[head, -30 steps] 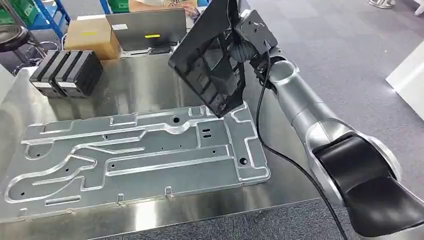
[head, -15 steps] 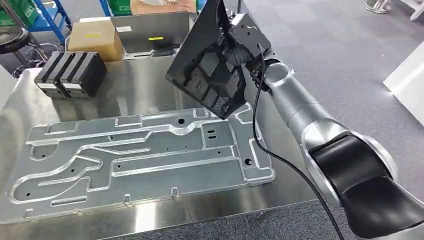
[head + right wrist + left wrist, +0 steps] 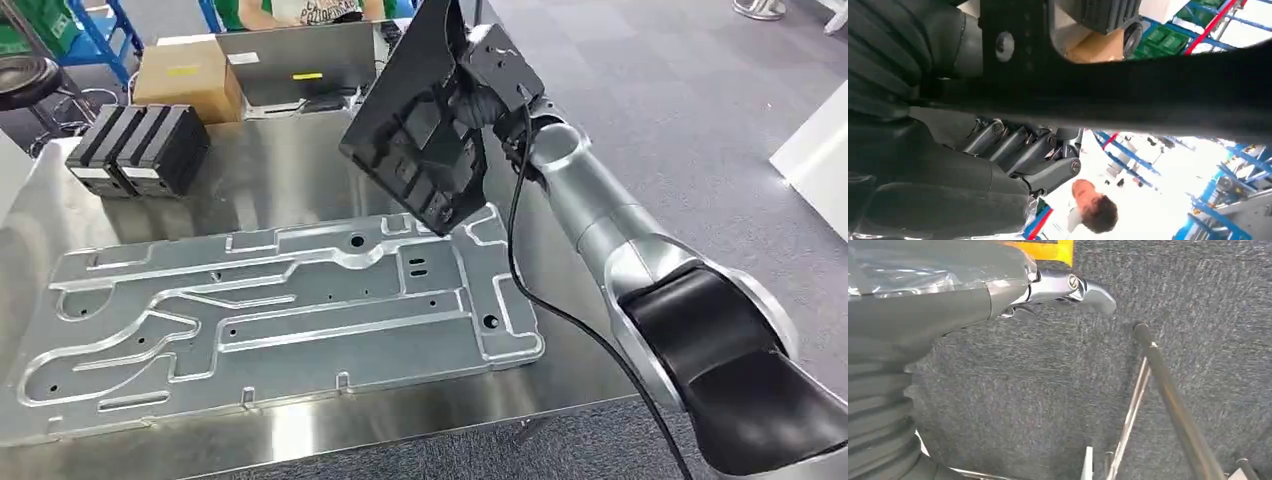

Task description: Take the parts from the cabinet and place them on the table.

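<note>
**Black part held tilted above the steel table**

Black moulded part (image 3: 420, 120), ribbed and pocketed on its facing side, sits in the upper middle of the head view, tilted steeply with its lower corner hanging just above the far right corner of the large metal plate (image 3: 270, 310). The right hand (image 3: 488, 85) grips it along its right edge; in the right wrist view the dark fingers (image 3: 1013, 145) curl around the part's thick black edge (image 3: 1128, 95), with the grey thumb on the other side. The silver right arm (image 3: 600, 215) runs from the lower right of the frame up to the part, a black cable (image 3: 520, 250) draped along it.

The metal plate lies flat on the steel table (image 3: 280, 170), filling the lower left and centre of the frame. Two black ribbed blocks (image 3: 140, 145) stand side by side at the upper left of the table, and behind them a cardboard box (image 3: 190, 75) rests beside a grey laptop lid (image 3: 295, 60). A person in a light shirt (image 3: 300, 10) is at the top edge.

The left hand (image 3: 948, 300) hangs over grey carpet (image 3: 1048, 390) with nothing in it, one metal fingertip (image 3: 1088, 290) extended; whether the rest are spread or curled cannot be told.
</note>
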Available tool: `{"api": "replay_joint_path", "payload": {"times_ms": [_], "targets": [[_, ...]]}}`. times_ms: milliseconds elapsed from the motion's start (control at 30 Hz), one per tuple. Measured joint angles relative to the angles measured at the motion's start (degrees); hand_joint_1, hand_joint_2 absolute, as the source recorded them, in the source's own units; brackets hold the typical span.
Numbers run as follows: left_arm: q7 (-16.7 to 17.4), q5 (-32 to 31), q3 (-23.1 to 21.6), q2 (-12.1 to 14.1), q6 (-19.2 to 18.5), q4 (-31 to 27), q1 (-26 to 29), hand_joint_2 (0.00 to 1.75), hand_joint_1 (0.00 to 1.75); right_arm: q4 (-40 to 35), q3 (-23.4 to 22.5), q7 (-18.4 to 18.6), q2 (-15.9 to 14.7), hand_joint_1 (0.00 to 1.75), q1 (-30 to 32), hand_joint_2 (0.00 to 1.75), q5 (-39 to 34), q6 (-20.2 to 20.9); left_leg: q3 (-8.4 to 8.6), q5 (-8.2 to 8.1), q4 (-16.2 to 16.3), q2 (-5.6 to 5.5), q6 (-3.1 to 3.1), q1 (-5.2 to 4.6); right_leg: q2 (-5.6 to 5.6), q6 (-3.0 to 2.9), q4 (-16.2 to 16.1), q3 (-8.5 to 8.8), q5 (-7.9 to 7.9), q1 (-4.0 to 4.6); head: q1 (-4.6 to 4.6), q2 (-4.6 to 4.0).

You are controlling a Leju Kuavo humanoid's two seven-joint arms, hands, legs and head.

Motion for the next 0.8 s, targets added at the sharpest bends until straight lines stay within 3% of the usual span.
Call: {"api": "replay_joint_path", "payload": {"times_ms": [33, 100, 133, 167, 200, 233, 300, 333, 367, 500, 533, 567, 633, 667, 700, 733, 767, 800], "targets": [[0.0, 0.0, 0.0, -0.1, 0.0, 0.0, 0.0, 1.75, 0.0, 0.0, 0.0, 0.0, 0.1, 1.75, 0.0, 1.75, 0.0, 0.0, -0.47, -1.31, 1.6, 0.03, -0.19, -0.11, -0.08, -0.25, -0.5, 0.3, 0.1, 0.12, 0.0, 0.0], [0.0, 0.0, 0.0, 0.0, 0.0, 0.0, 0.1, 1.75, 0.0, 0.1, 0.0, 0.0, 0.1, 1.75, 0.0, 1.75, 0.0, 0.0, -4.4, -5.74, 10.1, 0.03, -0.55, 0.11, -0.11, -0.48, -0.4, 0.21, 0.17, 0.17, -0.02, 0.0], [0.0, 0.0, 0.0, 0.0, 0.0, 0.0, 0.2, 1.75, 0.0, 0.1, 0.0, 0.0, 0.2, 1.75, 0.1, 1.75, 0.0, 0.1, -6.5, -7.38, 14.5, 0.03, -0.74, 0.11, -0.1, -0.53, -0.4, 0.16, 0.14, 0.19, 0.0, 0.0], [-0.1, 0.0, 0.0, 0.0, 0.0, 0.0, 0.2, 1.75, 0.0, 0.2, 0.1, 0.8, 0.3, 1.75, 0.1, 1.75, 0.6, 1.1, -7.99, -7.97, 17.4, 0.03, -0.92, 0.11, -0.09, -0.55, -0.3, 0.13, 0.11, 0.19, 0.0, 0.0], [-0.3, 0.0, -0.1, 0.0, 0.3, 0.0, 0.2, 1.75, 0.0, 0.5, 0.6, 2.5, 0.9, 1.75, 0.1, 1.75, 1.8, 2.7, -8.12, -6.95, 17.3, 0.05, -1.06, 0.17, -0.08, -0.54, -0.2, 0.15, 0.03, 0.19, 0.0, 0.0], [-0.5, 0.0, -0.2, 0.0, 0.8, 0.0, 0.2, 1.75, 0.0, 0.9, 1.2, 4.0, 1.7, 1.75, -0.2, 1.75, 3.2, 3.0, -6.76, -4.86, 14.4, 0.09, -1.17, 0.28, 0.08, -0.53, -0.1, 0.19, -0.08, 0.15, -0.02, 0.0], [-0.7, 0.0, -0.3, 0.0, 1.7, 0.0, -0.3, 1.75, 0.0, 2.5, 3.5, 7.1, 5.3, 1.75, -1.1, 1.75, 6.8, 1.5, -1.06, 0.48, 3.3, 0.31, -1.19, 0.58, 0.78, -0.22, 0.3, 0.47, -0.43, 0.04, 0.0, 0.0], [-0.7, 0.0, -0.4, 0.0, 1.9, 0.0, -0.8, 1.75, 0.0, 3.0, 4.4, 7.6, 6.5, 1.75, -1.2, 1.75, 7.5, 1.0, 0.66, 0.18, -0.2, 0.68, -0.94, 0.56, 0.87, 0.01, 0.4, 0.54, -0.57, 0.03, 0.0, 0.0], [-0.7, 0.0, -0.4, -0.1, 2.1, 0.0, -1.3, 1.75, 0.0, 3.6, 5.4, 7.8, 7.4, 1.75, -1.4, 1.75, 8.0, 0.7, 0.99, 0.19, -0.7, 0.56, -0.34, 0.1, 1.03, 0.4, 0.7, 0.43, -0.76, 0.43, 0.0, 0.0], [-0.7, 0.0, -0.8, -0.4, 2.2, 0.0, -1.7, 1.75, 0.0, 5.5, 7.4, 7.8, 9.5, 1.75, -0.9, 1.75, 8.4, 1.0, 0.63, 0.78, -0.7, -0.2, 1.12, 0.34, 0.55, 1.67, 0.6, 0.48, -0.83, 0.38, 0.0, 0.0], [-0.7, 0.2, -0.8, -0.5, 2.2, 0.0, -1.6, 1.75, 0.0, 5.9, 7.6, 7.8, 9.5, 1.75, -1.0, 1.75, 8.4, 1.0, 0.55, 0.99, -0.8, -0.2, 1.45, 0.41, 0.4, 1.92, 1.9, 0.11, -1.95, 0.14, 0.0, 0.0], [-0.7, 0.1, -0.8, -0.5, 2.2, 0.0, -1.6, 1.75, 0.0, 6.1, 7.8, 7.7, 9.5, 1.75, -1.0, 1.75, 8.4, 1.0, 0.43, 1.04, -0.8, -0.21, 1.63, 0.42, 0.29, 2.11, 4.4, -1.03, -3.75, 0.23, 0.0, 0.0], [-0.7, 0.1, -0.9, -0.5, 2.2, 0.0, -1.5, 1.75, 0.0, 6.7, 8.4, 7.7, 9.7, 1.75, -1.0, 1.75, 8.4, 1.1, 0.18, 1.11, -0.7, -0.22, 1.77, 0.3, 0.21, 2.5, 14.3, -5.76, -8.6, 0.2, 0.0, 0.0], [-0.7, 0.1, -0.9, -0.5, 2.2, 0.0, -1.5, 1.75, 0.0, 6.9, 8.6, 7.6, 9.8, 1.75, -1.0, 1.75, 8.4, 1.1, 0.12, 1.1, -0.7, -0.18, 1.79, 0.19, 0.2, 2.5, 18.2, -7.72, -9.84, 0.21, 0.0, 0.0], [-0.7, 0.1, -0.9, -0.5, 2.2, 0.0, -1.5, 1.75, 0.0, 7.1, 8.8, 7.6, 9.9, 1.75, -1.0, 1.75, 8.4, 1.2, 0.14, 1.09, -0.7, -0.17, 1.8, 0.06, 0.18, 2.38, 19.5, -8.43, -9.59, 0.23, 0.0, 0.0], [-0.7, 0.1, -0.9, -0.5, 2.2, 0.0, -1.5, 1.75, 0.0, 7.3, 8.8, 7.6, 10.0, 1.75, -1.0, 1.75, 8.4, 1.2, 0.18, 1.07, -0.7, -0.19, 1.83, -0.07, 0.18, 2.1, 17.9, -7.74, -8.08, 0.36, 0.0, 0.0], [-0.7, 0.1, -0.9, -0.5, 2.2, 0.0, -1.5, 1.75, 0.0, 7.3, 8.9, 7.6, 10.0, 1.75, -1.1, 1.75, 8.5, 1.1, 0.26, 1.07, -0.7, -0.25, 1.83, -0.27, 0.19, 1.61, 14.0, -5.81, -5.73, 0.58, 0.0, 0.0], [-0.7, 0.1, -1.0, -0.5, 2.2, 0.0, -1.5, 1.75, 0.0, 7.4, 9.0, 7.6, 10.0, 1.75, -1.3, 1.75, 8.5, 1.1, 0.33, 1.07, -0.7, -0.4, 1.83, -0.51, 0.21, 0.76, 8.2, -2.95, -2.99, 0.8, 0.0, 0.0]]}}
